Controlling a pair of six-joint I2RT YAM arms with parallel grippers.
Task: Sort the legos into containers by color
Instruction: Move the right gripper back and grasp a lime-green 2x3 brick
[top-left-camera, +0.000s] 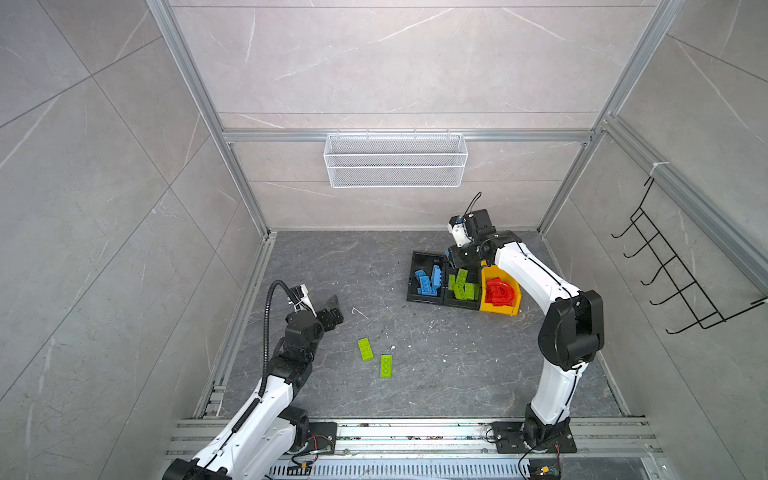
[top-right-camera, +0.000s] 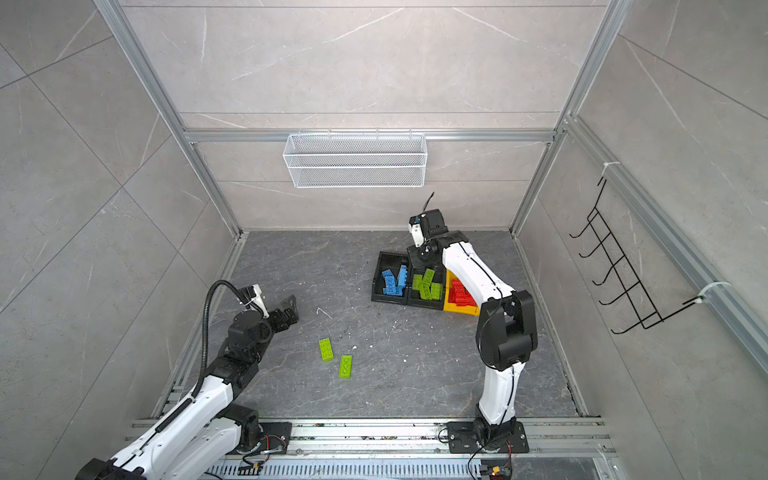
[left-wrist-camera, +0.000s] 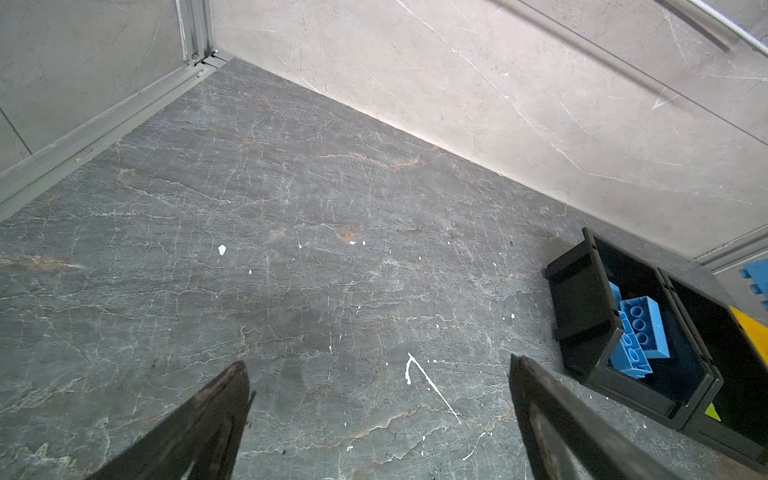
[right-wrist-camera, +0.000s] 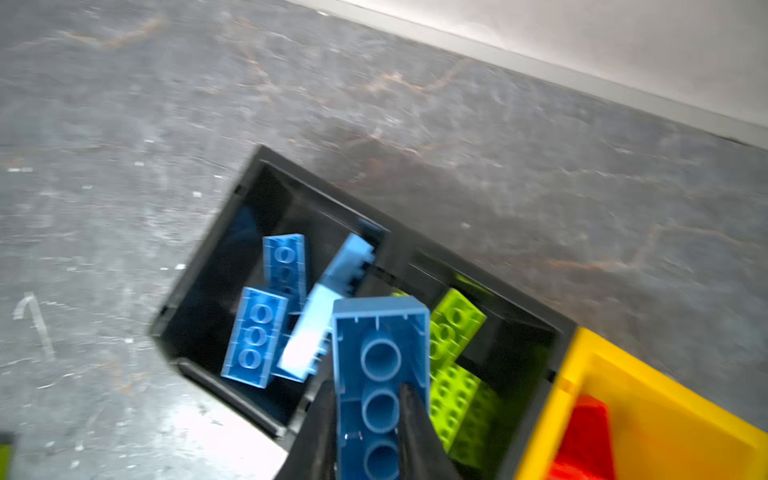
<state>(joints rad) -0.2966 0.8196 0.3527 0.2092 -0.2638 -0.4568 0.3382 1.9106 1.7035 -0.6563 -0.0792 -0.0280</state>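
Right claw (right-wrist-camera: 370, 395) grips a blue lego (right-wrist-camera: 380, 357) above the bins (right-wrist-camera: 324, 192); left claw (left-wrist-camera: 376, 361) gapes empty.

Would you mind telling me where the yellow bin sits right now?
In both top views, the yellow bin ends the row of bins right of centre, directly right of the black bin holding green bricks.

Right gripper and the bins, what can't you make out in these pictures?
- Right gripper: both top views hide its fingertips under its own wrist; only the right wrist view shows it shut on the blue brick.
- Blue brick: one end is cut off by that view's edge.
- Red pieces in the yellow bin: the right arm covers part in a top view; count unclear.
- Binned green bricks: blurred in the right wrist view; count unclear.
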